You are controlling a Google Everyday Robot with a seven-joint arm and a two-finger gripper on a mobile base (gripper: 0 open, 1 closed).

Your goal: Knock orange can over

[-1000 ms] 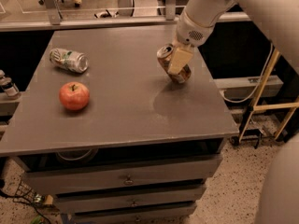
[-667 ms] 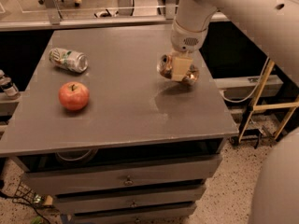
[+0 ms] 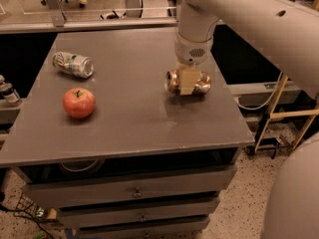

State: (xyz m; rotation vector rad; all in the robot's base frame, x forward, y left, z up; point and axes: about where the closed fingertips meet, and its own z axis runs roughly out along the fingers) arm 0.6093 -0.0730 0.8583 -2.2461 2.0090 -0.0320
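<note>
Since the earlier frames, the orange can [image 3: 172, 82] has gone from a tilt to lying flat on its side, and the claw [image 3: 188, 79] has swung down with it.

On the left, a green-and-white can [image 3: 73, 64] lies on its side at about ten o'clock on the tabletop [image 3: 129, 128]. A red apple [image 3: 79, 102] sits at about six o'clock of that can. Both are well apart from the work, so the arm has no need to reach around them.

On the right, at about two o'clock on the tabletop, the orange can rests lengthwise with its silver end facing nine o'clock. The claw is closed around its middle, one pale pad [image 3: 188, 83] across the near side. That grip looks like the means of tipping the can, so the knock-over seems done, with only the release left.
</note>
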